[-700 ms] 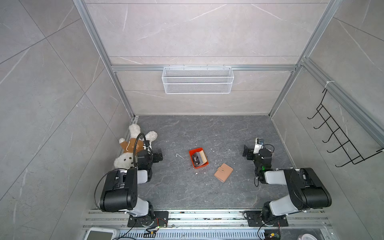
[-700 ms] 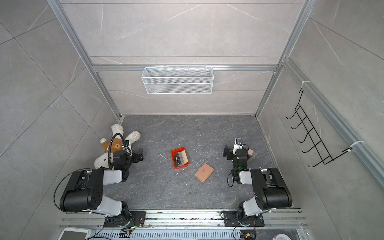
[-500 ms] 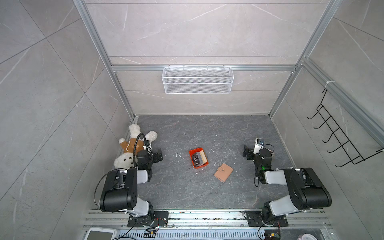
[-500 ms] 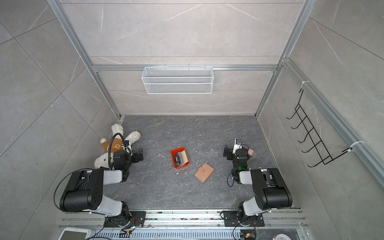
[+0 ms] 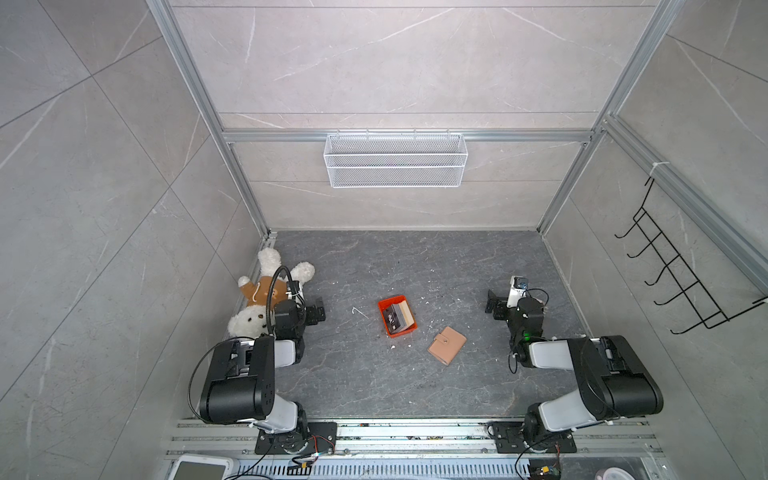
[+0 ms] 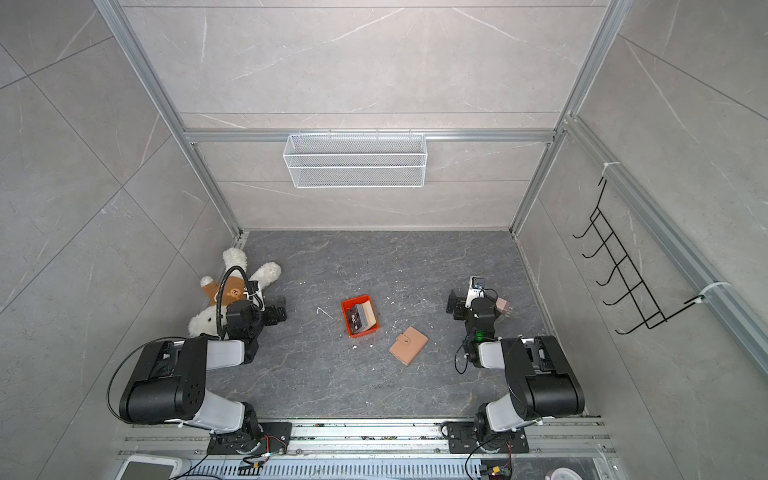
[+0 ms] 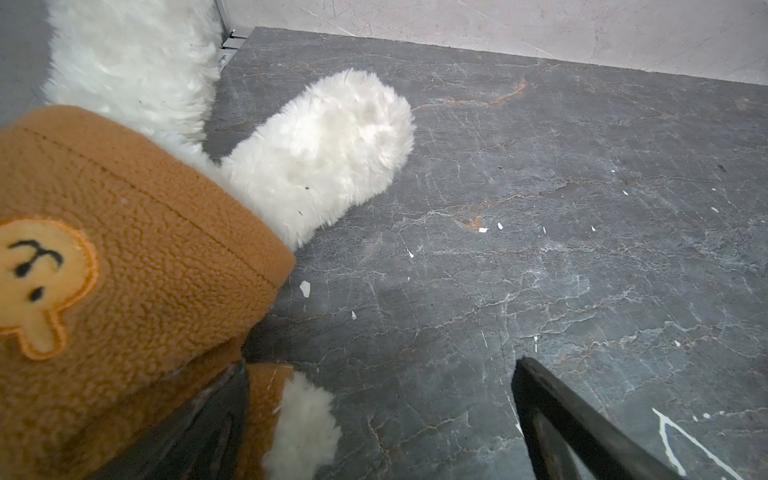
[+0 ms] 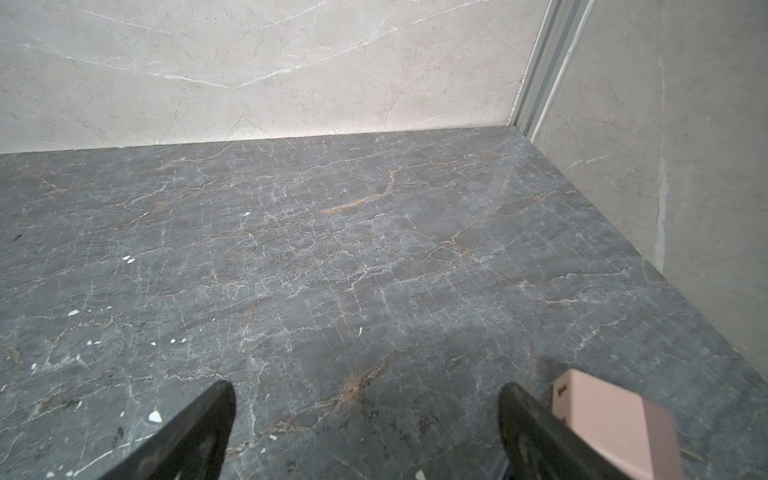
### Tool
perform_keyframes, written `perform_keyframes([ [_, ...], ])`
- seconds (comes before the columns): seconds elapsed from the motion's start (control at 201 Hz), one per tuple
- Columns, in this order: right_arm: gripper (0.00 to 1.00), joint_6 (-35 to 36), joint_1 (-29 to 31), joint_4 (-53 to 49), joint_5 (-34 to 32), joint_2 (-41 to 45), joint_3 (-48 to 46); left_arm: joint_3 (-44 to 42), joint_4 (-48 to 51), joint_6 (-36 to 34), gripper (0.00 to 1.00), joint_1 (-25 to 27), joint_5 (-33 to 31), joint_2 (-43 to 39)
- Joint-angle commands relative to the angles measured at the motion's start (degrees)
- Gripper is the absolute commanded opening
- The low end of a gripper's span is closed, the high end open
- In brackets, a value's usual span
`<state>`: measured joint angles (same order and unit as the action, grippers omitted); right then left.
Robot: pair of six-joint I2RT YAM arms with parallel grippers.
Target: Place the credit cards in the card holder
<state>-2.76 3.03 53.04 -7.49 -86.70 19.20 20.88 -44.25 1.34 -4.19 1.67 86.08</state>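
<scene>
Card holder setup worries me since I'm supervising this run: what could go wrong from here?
1. The card holder lies closed and loose; it may slide when pried open.
2. The credit cards stand packed in the orange tray; a pinch may lift several.
3. The open left gripper sits against the teddy bear and could drag it.

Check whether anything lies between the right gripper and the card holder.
Nothing visible does: only bare table separates the open right gripper from the card holder; the pink block sits on the gripper's other side.
</scene>
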Motion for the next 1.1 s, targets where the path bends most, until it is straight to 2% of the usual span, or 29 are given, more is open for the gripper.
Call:
perform_keyframes([
  [0.0,1.00,0.23,0.40,0.60,0.19,-0.49,0.40,0.63,-2.42,-1.21,1.00,-0.32,0.26,-0.22],
  [0.881,1.00,0.17,0.44,0.74,0.32,-0.47,0.31,0.64,-2.53,-1.21,1.00,-0.30,0.32,-0.30],
  [1.1,1.00,-0.88,0.36,6.96,-1.88,0.16,-3.30,-1.02,-4.11,-1.29,1.00,-0.17,-0.41,-1.79],
])
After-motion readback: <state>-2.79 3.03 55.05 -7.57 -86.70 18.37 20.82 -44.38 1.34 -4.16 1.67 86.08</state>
